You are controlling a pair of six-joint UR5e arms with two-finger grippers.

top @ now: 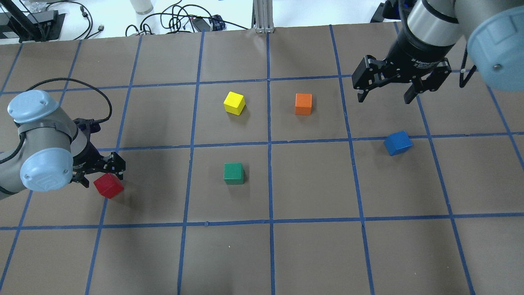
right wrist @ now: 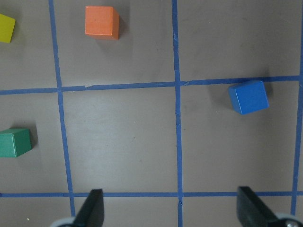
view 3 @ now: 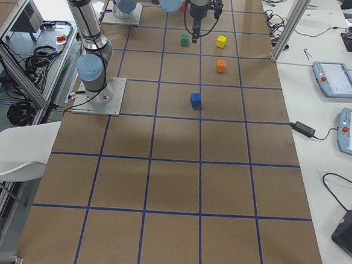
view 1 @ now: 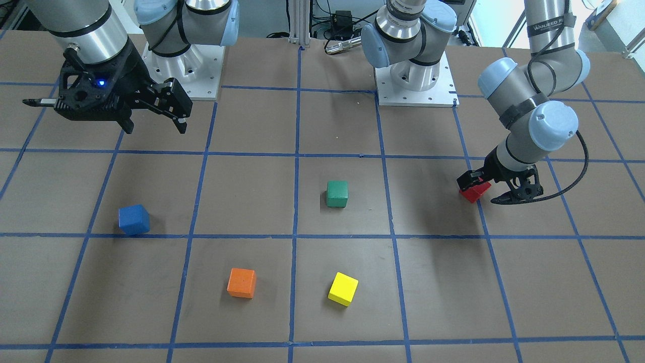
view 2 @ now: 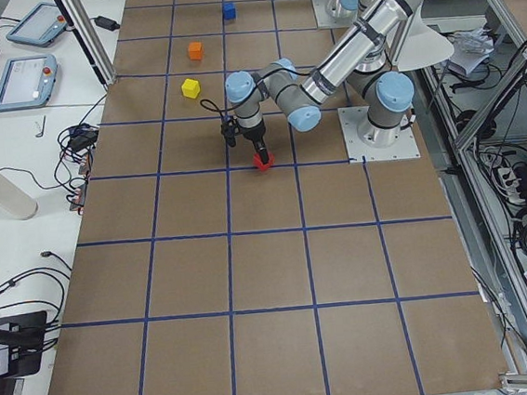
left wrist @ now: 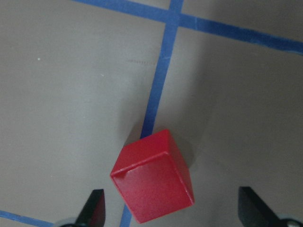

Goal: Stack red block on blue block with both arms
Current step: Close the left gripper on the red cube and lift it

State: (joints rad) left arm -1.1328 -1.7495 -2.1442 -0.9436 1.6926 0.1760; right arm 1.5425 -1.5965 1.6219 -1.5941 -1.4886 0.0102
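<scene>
The red block [top: 108, 185] lies tilted on a blue tape line at the table's left; it also shows in the left wrist view [left wrist: 154, 182]. My left gripper [top: 102, 177] is open and low over it. In the left wrist view the block sits between the fingers [left wrist: 94, 208], nearer one of them. The blue block [top: 398, 143] lies on the table's right, also in the right wrist view [right wrist: 248, 97]. My right gripper [top: 385, 92] is open and empty, held above the table on my side of the blue block.
A green block [top: 233, 173], a yellow block [top: 234, 103] and an orange block [top: 303, 104] lie around the table's middle, between the two arms. Blue tape lines grid the brown table [top: 311, 254]. The arms' base plates [view 1: 416, 91] stand at the robot's edge.
</scene>
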